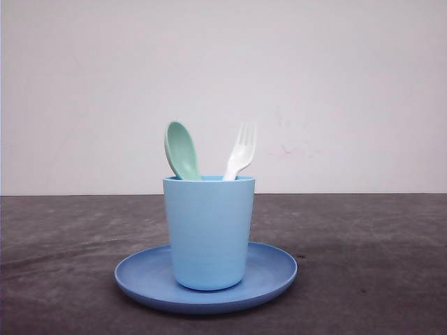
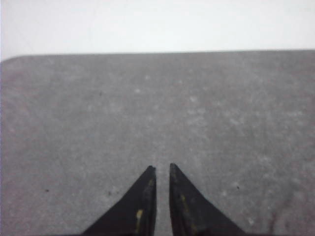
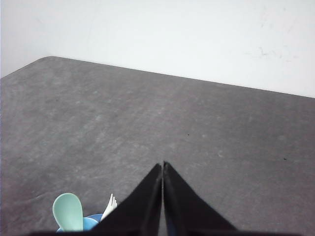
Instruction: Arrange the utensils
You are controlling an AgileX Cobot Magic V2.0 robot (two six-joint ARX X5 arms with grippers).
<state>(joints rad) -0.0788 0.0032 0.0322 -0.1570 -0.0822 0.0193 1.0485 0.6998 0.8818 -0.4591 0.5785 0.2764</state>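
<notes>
On the dark grey worktop, near the middle of the front view, a round blue plate is seen with a light blue cup standing upright on it. Both utensils are held in the cup, handles down: the mint-green spoon is leaned toward the left side of the rim with its oval bowl raised above it, and the white fork is leaned toward the right side with its four tines pointed up. The two heads are kept apart above the rim. In the left wrist view the left pincer is shown over bare worktop, its black fingers separated by a narrow gap at the tips, with nothing gripped between them. In the right wrist view the right pincer is shown with its fingertips pressed together and nothing caught between them; the spoon, the fork tines and a part of the cup rim are seen beside one finger of this pincer, set back from its tips and apart from them
</notes>
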